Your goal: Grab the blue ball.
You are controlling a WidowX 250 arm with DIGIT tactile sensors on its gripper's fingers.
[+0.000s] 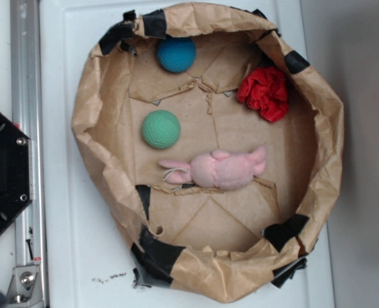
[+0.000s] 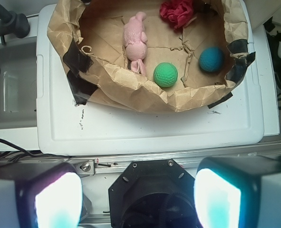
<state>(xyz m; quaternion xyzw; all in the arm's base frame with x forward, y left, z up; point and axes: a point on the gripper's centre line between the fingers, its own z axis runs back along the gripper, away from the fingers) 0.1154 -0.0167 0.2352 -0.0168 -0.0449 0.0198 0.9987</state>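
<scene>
while the gripper hangs wide open and empty, the blue ball lies untouched in the paper bowl.

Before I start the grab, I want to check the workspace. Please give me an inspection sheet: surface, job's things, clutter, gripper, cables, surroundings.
Surface: white lid carrying a brown paper nest patched with black tape.
Job's things: blue ball lies free in the nest, close to its wall, apart from the other items.
Clutter: green ball, pink plush lying on its side, red crumpled wad, all inside the nest.
Gripper: gripper is open, back over the robot base, away from the nest and holding nothing.
Cables: dark cables beside the lid in the wrist view.
Surroundings: metal rail and black base next to the lid.
</scene>
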